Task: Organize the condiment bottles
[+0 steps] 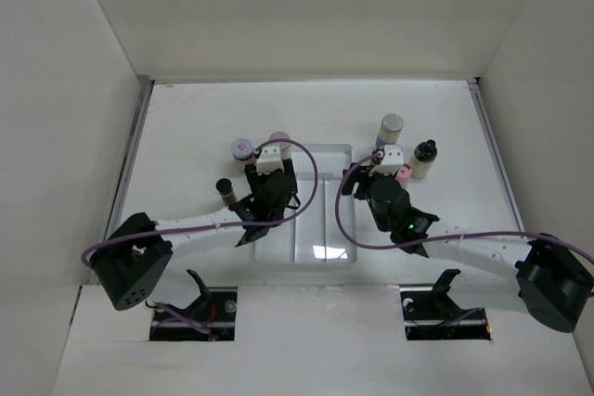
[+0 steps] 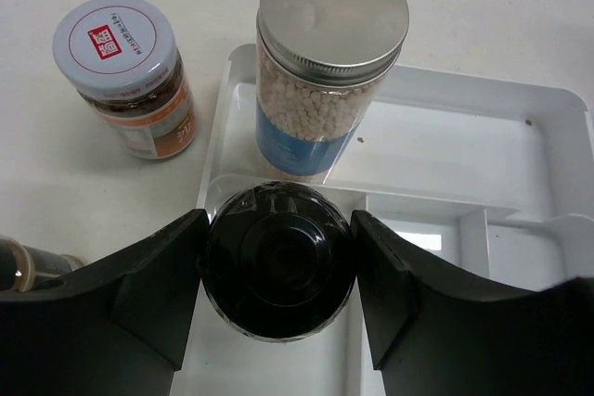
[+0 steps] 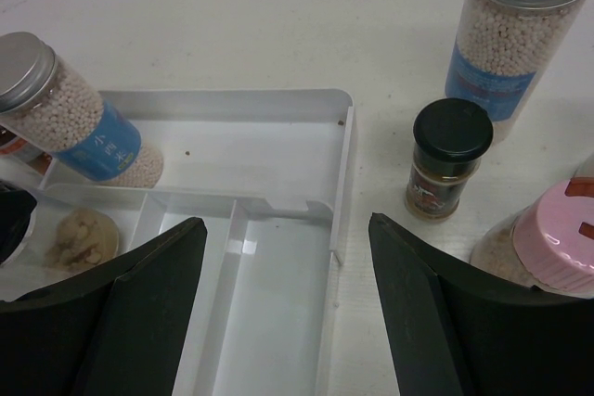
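Observation:
My left gripper [image 2: 278, 231] is shut on a black-capped bottle [image 2: 278, 271], held over the left compartment of the white tray [image 2: 557, 104]. A grey-capped, blue-labelled jar [image 2: 325, 62] stands in the tray's back compartment. A white-capped jar with a red logo [image 2: 125, 71] and a dark-capped bottle [image 2: 28, 266] stand on the table left of the tray. My right gripper [image 3: 286, 227] is open and empty over the tray's right edge [image 3: 342, 183]. To its right stand a grey-capped jar [image 3: 520, 25], a small black-capped bottle [image 3: 445, 159] and a pink-capped jar [image 3: 548, 248].
The tray [image 1: 320, 252] lies at the table's middle, between both arms. White walls close in the table on the left, back and right. The right group of bottles [image 1: 393, 127] stands close behind my right gripper [image 1: 390, 166].

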Controlling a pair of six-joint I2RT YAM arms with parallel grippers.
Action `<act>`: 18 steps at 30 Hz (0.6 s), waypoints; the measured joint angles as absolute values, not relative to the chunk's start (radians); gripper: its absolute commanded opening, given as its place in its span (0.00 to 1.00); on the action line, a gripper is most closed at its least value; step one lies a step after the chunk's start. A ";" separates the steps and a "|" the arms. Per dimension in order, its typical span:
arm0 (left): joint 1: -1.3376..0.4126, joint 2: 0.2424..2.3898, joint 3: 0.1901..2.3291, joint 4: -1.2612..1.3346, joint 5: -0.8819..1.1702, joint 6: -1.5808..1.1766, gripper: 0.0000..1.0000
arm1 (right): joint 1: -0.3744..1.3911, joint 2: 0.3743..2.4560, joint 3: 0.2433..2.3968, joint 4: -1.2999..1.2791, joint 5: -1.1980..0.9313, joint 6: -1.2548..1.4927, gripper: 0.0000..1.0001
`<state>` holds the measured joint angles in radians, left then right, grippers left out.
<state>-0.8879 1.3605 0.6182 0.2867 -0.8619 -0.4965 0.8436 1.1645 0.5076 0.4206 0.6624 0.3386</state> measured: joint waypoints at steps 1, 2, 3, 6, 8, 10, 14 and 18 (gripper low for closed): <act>-0.886 1.365 0.618 0.290 -0.859 -0.496 0.46 | 0.844 1.164 0.508 0.421 0.662 0.339 0.78; -0.884 1.369 0.618 0.293 -0.855 -0.496 0.46 | 0.844 1.164 0.508 0.421 0.662 0.339 0.78; -0.883 1.374 0.618 0.297 -0.854 -0.496 0.47 | 0.844 1.164 0.508 0.421 0.662 0.339 0.78; -0.879 1.390 0.618 0.303 -0.848 -0.494 0.48 | 0.844 1.164 0.508 0.421 0.662 0.339 0.78; -0.878 1.399 0.618 0.304 -0.848 -0.493 0.51 | 0.844 1.164 0.508 0.421 0.662 0.339 0.78; -0.877 1.405 0.619 0.309 -0.849 -0.492 0.58 | 0.844 1.164 0.508 0.421 0.662 0.339 0.78; -0.878 1.405 0.619 0.311 -0.850 -0.484 0.77 | 0.844 1.164 0.508 0.421 0.662 0.339 0.78; -0.885 1.375 0.619 0.305 -0.854 -0.474 0.81 | 0.844 1.164 0.508 0.421 0.662 0.339 0.78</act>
